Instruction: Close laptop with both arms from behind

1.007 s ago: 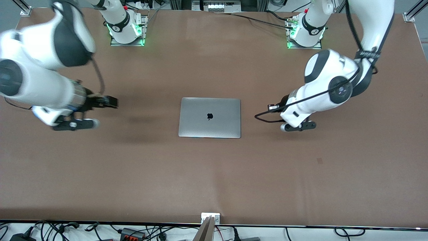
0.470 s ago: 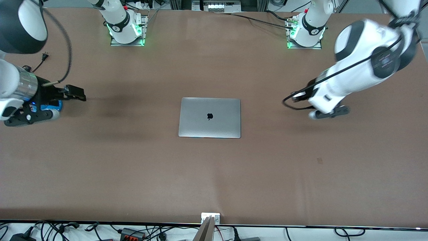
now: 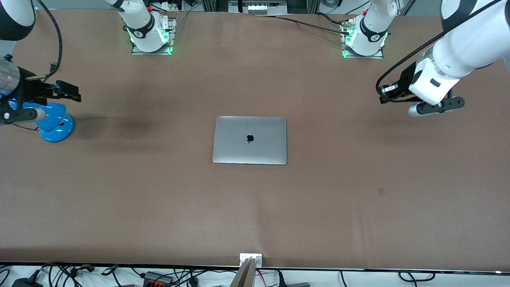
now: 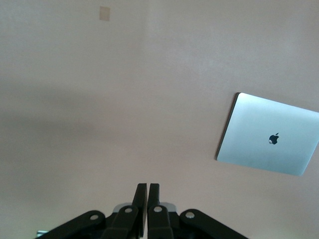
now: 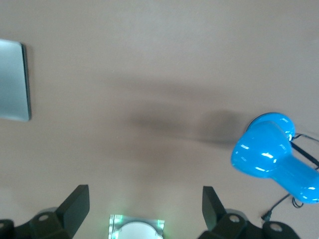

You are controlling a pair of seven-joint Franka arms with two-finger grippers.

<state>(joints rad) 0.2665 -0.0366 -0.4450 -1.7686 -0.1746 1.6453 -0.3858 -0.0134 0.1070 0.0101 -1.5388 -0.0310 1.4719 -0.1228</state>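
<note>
The silver-grey laptop (image 3: 250, 139) lies shut and flat in the middle of the brown table, apple logo up. It also shows in the left wrist view, laptop (image 4: 269, 139), and one edge of the laptop (image 5: 12, 79) shows in the right wrist view. My left gripper (image 3: 436, 107) hangs up over the table toward the left arm's end, well away from the laptop. Its fingers (image 4: 147, 185) stand shut with nothing between them. My right gripper (image 3: 22, 115) is over the right arm's end of the table, above a blue lamp. It (image 5: 144, 191) is open and holds nothing.
A blue desk lamp (image 3: 55, 123) (image 5: 269, 154) stands on the table at the right arm's end. The two arm bases (image 3: 150, 34) (image 3: 363, 38) sit along the edge farthest from the front camera. A small dark patch (image 3: 381, 191) marks the table nearer the front camera.
Both arms have swung away from the laptop toward their own ends of the table and risen. The blue lamp now shows under the right gripper. The laptop has not moved.
</note>
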